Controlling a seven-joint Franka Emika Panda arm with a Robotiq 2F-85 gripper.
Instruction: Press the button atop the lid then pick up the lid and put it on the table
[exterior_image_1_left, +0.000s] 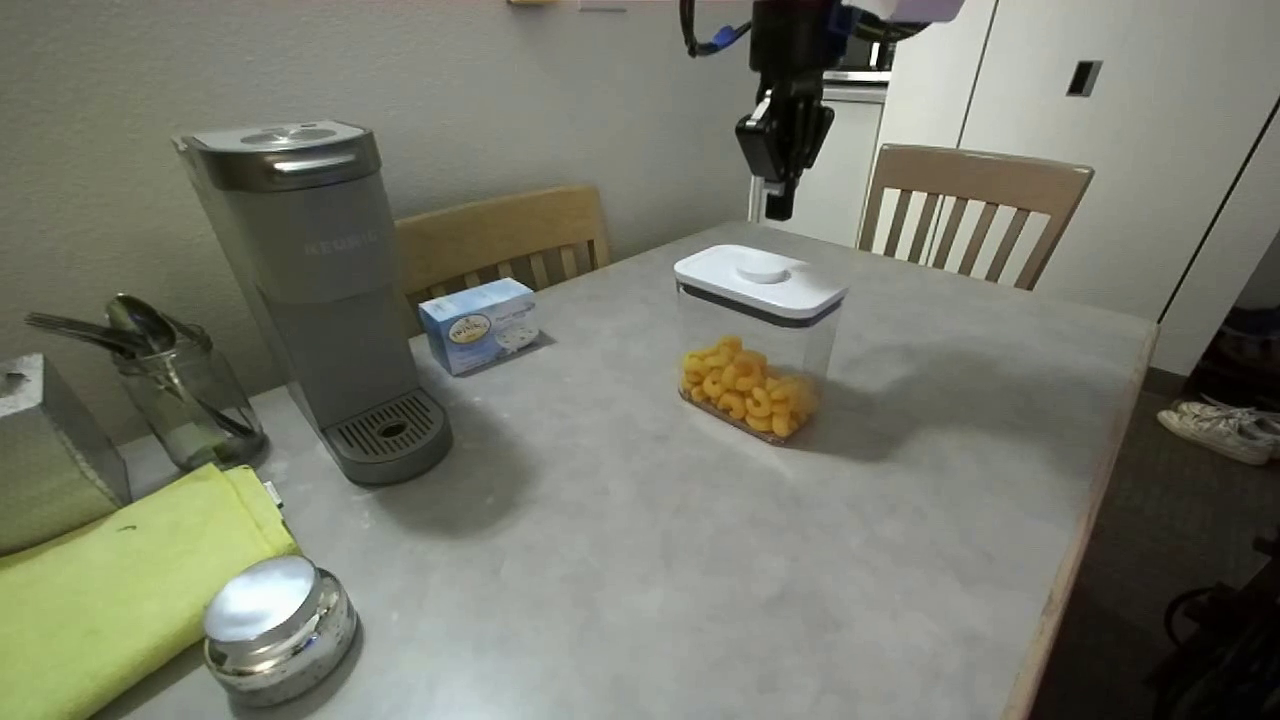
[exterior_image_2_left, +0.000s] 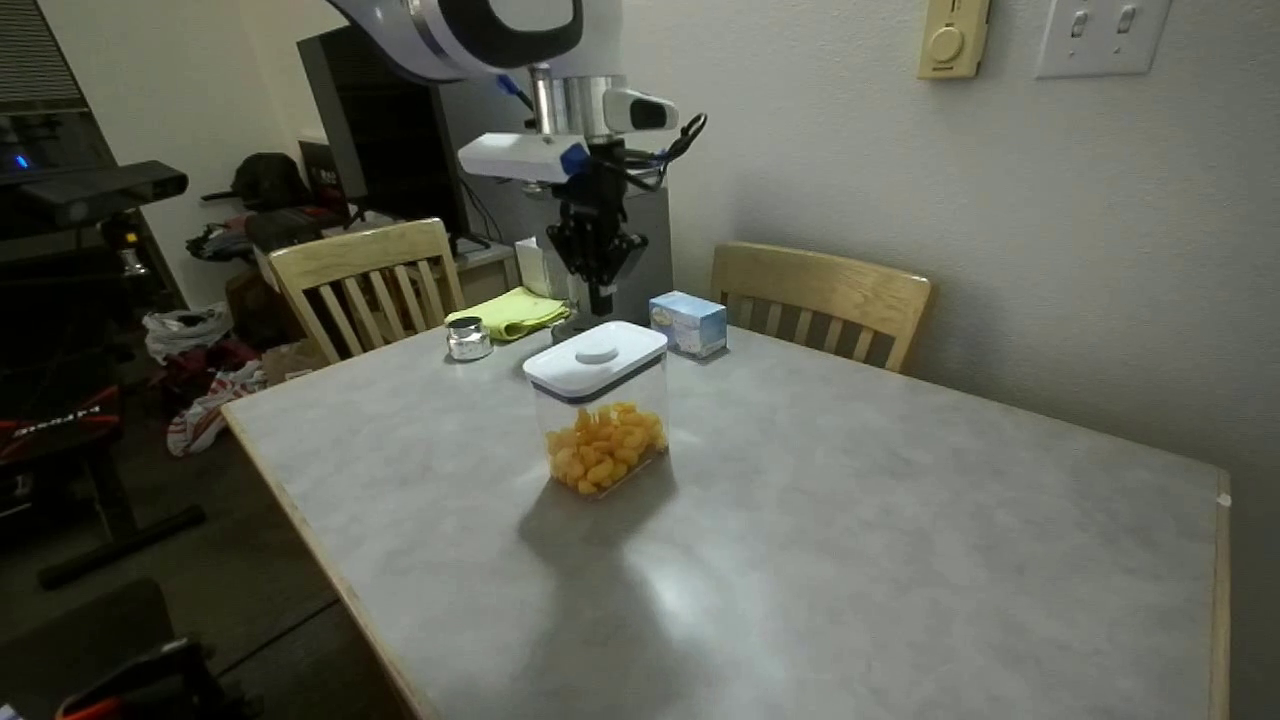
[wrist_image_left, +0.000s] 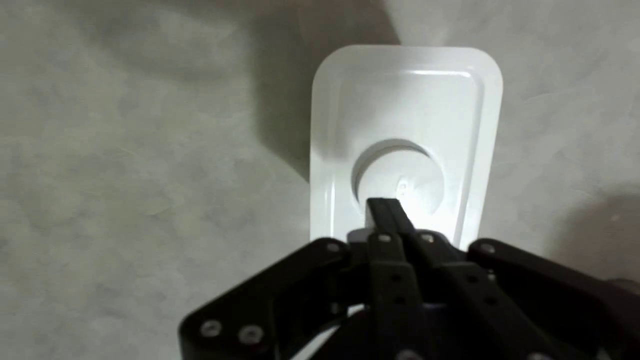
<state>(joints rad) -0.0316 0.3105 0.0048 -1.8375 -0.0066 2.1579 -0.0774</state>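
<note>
The white rounded-rectangle lid (exterior_image_1_left: 715, 265) sits level on a clear container (exterior_image_1_left: 700, 325) of orange pasta. It also shows in an exterior view (exterior_image_2_left: 560, 372) and the wrist view (wrist_image_left: 400, 100). The round white button (exterior_image_1_left: 762, 270) stands raised in the lid's middle; it also shows in an exterior view (exterior_image_2_left: 597, 354) and the wrist view (wrist_image_left: 395, 172). My gripper (exterior_image_1_left: 780, 205) is shut and empty, pointing down above the lid, apart from it, in both exterior views (exterior_image_2_left: 601, 300). In the wrist view its fingertips (wrist_image_left: 384, 201) overlap the button's near edge. The container stands on the grey table (exterior_image_1_left: 600, 580).
A grey coffee machine (exterior_image_1_left: 310, 240) and a blue tea box (exterior_image_1_left: 480, 325) stand on the wall side. A glass jar with utensils (exterior_image_1_left: 190, 400), a yellow cloth (exterior_image_1_left: 150, 580) and a shiny round metal item (exterior_image_1_left: 280, 625) lie at one end. Chairs (exterior_image_1_left: 980, 190) stand around the table.
</note>
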